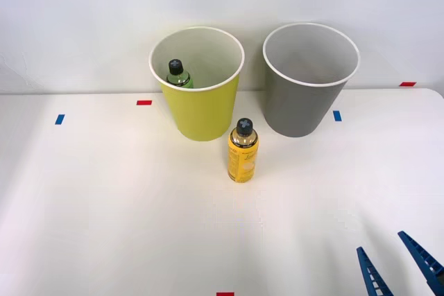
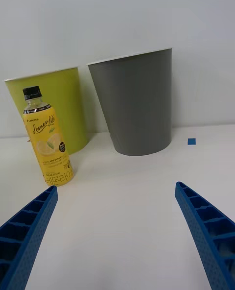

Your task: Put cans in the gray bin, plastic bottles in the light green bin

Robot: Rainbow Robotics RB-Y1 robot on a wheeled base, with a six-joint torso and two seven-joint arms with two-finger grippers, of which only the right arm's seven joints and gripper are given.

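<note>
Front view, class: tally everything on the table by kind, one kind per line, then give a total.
Bins: 2, the light green bin and the gray bin.
Plastic bottles: 2, the green bottle inside the light green bin and the yellow bottle upright on the table.
Blue tape marks: 2.
Red tape marks: 3.
Total: 9

We see even, bright, diffuse light over the white bench [image 1: 104,206], with no harsh glare. Soft, faint shadows fall beside the light green bin [image 1: 198,84] and the gray bin [image 1: 309,81]. The yellow bottle [image 1: 243,152] carries a small highlight near its cap. In the wrist view its label reads sharply.
</note>
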